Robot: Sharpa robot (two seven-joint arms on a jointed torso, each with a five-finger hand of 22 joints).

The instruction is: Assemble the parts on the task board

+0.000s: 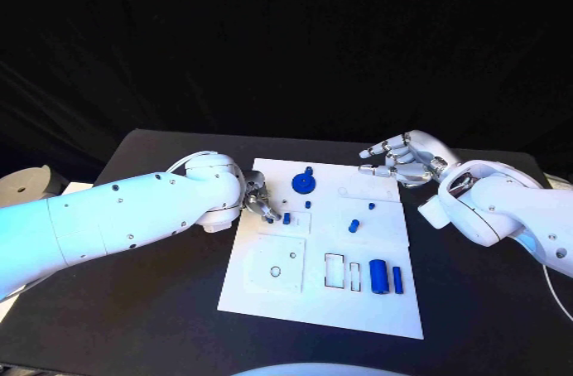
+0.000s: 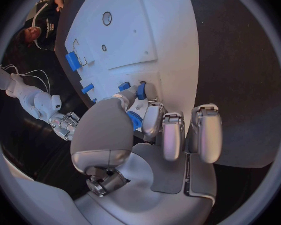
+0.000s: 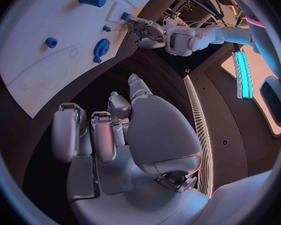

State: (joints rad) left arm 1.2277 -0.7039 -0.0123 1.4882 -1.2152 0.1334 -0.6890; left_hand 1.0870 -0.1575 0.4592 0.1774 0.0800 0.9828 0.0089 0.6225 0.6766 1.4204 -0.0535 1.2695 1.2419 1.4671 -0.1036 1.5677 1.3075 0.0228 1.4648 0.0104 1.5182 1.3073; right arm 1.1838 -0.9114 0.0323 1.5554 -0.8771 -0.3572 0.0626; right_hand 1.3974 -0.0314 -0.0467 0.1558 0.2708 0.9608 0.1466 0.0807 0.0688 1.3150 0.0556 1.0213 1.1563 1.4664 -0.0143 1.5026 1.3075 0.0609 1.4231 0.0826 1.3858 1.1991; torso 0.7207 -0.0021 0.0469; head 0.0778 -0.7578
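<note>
The white task board point(image 1: 269, 297) lies in the middle of the black table. My left hand point(image 1: 261, 202) is at the board's left edge; its thumb and a finger are nearly closed above the board, with a small blue peg point(image 1: 286, 218) seen by the fingertips point(image 2: 150, 91). A blue gear point(image 1: 303, 180) sits just beyond that hand. My right hand point(image 1: 404, 161) hovers over the board's far right corner with fingers apart and nothing in it. A blue cylinder point(image 1: 377, 276) and a blue bar point(image 1: 397, 279) lie at the near right.
Two more small blue pegs point(image 1: 353, 224) point(image 1: 372, 205) and a tiny one point(image 1: 308, 204) sit mid-board. Rectangular slots point(image 1: 335, 272) and a square recess with a hole point(image 1: 276, 270) mark the near half. A pale round object point(image 1: 26, 183) sits off the table's left edge.
</note>
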